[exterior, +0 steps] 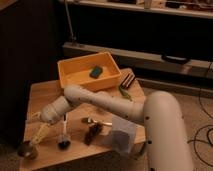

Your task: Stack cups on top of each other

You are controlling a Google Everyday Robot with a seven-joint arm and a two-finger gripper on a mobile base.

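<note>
A dark grey-brown cup (27, 149) stands at the table's front left corner. A pale translucent cup (122, 135) stands near the front edge, right of the middle, just below my white arm (100, 102). The arm reaches from the right across the table to the left. My gripper (34, 134) hangs at the arm's left end, just above and to the right of the dark cup. Its fingers are spread, and nothing is between them. The lower fingertip comes close to the dark cup's rim; whether it touches I cannot tell.
A yellow bin (70, 75) with a green sponge (96, 72) stands at the back of the wooden table (42, 92). A small dark object (63, 143), a brown object (93, 133), a metal utensil (95, 121), a green item (125, 92) and a dark ribbed piece (127, 80) lie around the table.
</note>
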